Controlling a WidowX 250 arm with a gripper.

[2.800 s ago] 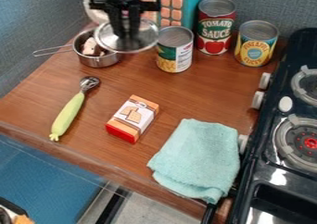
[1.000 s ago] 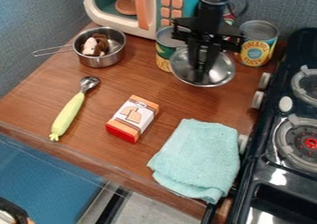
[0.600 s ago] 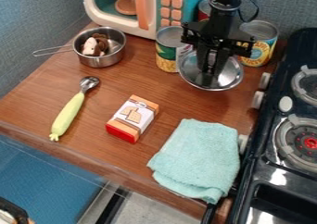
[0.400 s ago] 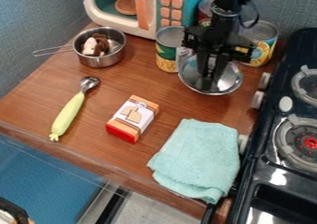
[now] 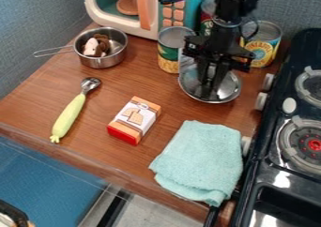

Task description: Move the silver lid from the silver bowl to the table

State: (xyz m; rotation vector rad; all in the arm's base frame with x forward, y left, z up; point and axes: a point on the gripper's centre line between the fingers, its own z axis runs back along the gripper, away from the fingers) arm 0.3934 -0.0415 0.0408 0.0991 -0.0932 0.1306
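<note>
One wooden table (image 5: 134, 83), black stove (image 5: 270, 148) beside it, blue-grey walls (image 5: 31, 26)

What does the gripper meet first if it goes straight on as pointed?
The gripper points down with the silver lid in its grasp, so the lid would likely meet the wooden tabletop first. At this slant I can't tell what gap, if any, lies between them.

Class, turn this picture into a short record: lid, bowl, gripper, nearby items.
lid: silver lid, at the gripper, right of the green can
bowl: silver bowl, uncovered, brown and white pieces inside
gripper: black gripper, over the table's right part
front: orange-and-white box, folded teal cloth
left: green-handled scoop
</note>
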